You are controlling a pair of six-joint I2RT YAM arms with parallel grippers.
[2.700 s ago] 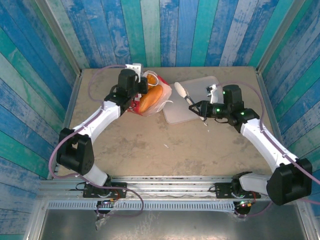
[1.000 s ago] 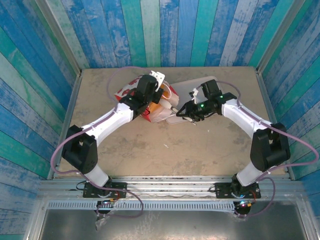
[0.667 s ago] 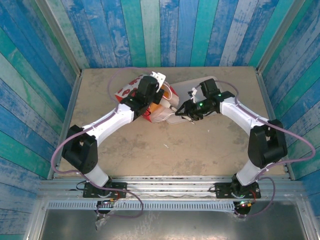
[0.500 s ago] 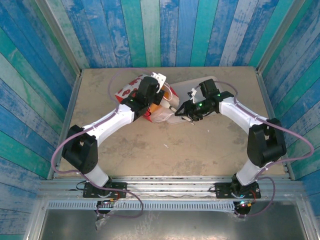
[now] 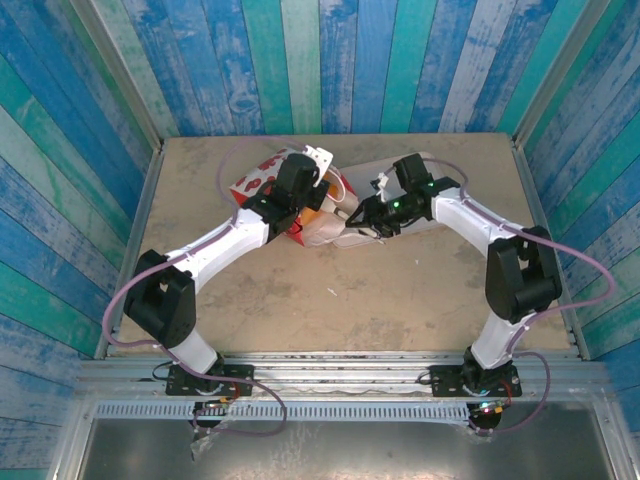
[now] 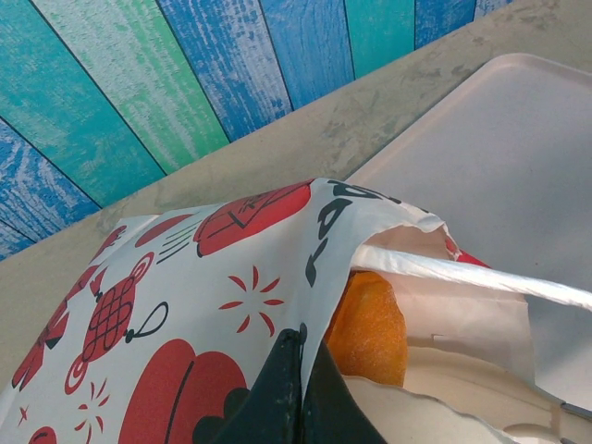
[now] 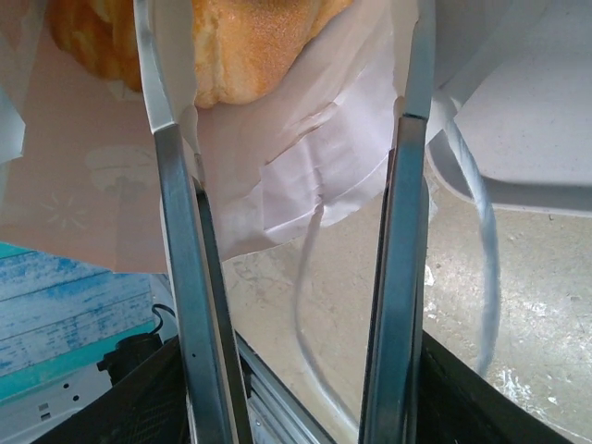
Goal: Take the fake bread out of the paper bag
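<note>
Painted blue and green planks enclose a tan table (image 5: 350,300).

**Left pincer** (image 6: 301,379): clenched on the printed edge of the paper bag (image 6: 213,277), holding it tipped with the mouth turned toward the flat white tray (image 6: 481,166). Just beyond this pincer's tips, inside the mouth, lies the fake bread (image 6: 370,324), an orange-gold roll under a white cord handle (image 6: 462,275).

**Right pincer** (image 7: 296,393): grasping a pair of metal tongs (image 7: 180,240), whose two blades run forward from it, spread apart, into the bag mouth. A grainy golden bread piece sits ahead of this pincer between the blade tips, with one blade crossing its face. Whether either blade touches it is unclear at this angle.

**Handling, as judged:** the breads look light and firm, so they are liable to slip between smooth steel blades. The best hold is across the broad middle of a roll, with the blades on opposite flanks and squeezed gently. The thin bag paper is limp and tearable, and the loose cord hanging beside one blade could snag during withdrawal.
</note>
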